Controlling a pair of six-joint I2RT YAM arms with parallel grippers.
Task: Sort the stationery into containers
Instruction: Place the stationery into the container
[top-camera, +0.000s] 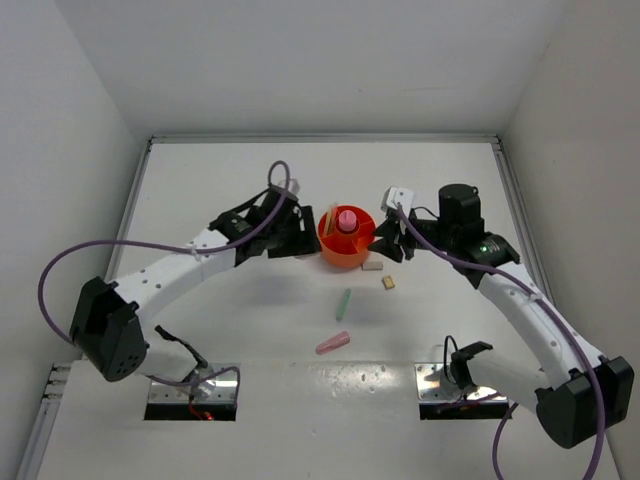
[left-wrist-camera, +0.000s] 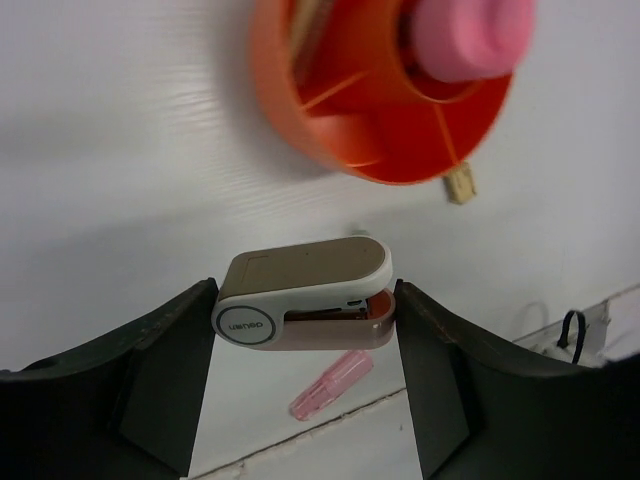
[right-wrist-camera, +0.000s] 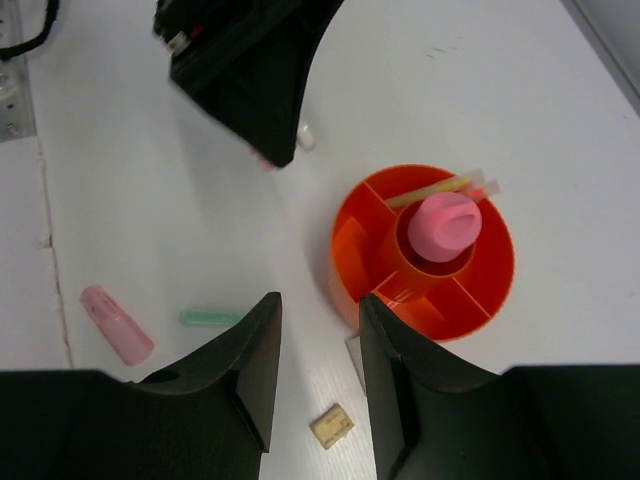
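Observation:
The round orange tub (top-camera: 345, 247) stands mid-table with a pink-capped tube (top-camera: 347, 219) upright in its central well. Thin cream and pink sticks (right-wrist-camera: 446, 187) lie in one compartment. My left gripper (top-camera: 290, 238) hovers just left of the tub, shut on a small beige-and-white stapler (left-wrist-camera: 305, 300) held endwise between its fingers, above the table. My right gripper (right-wrist-camera: 318, 305) is at the tub's (right-wrist-camera: 425, 300) near-right rim, open with nothing between its fingers. On the table lie a green stick (top-camera: 343, 302), a pink capped piece (top-camera: 333, 343), a beige block (top-camera: 388, 283) and a pale eraser (top-camera: 372, 266).
White walls enclose the table on three sides. Purple cables loop from both arms. Two metal mounting plates (top-camera: 192, 392) sit at the near edge. The left gripper's dark body (right-wrist-camera: 255, 70) shows at the top of the right wrist view.

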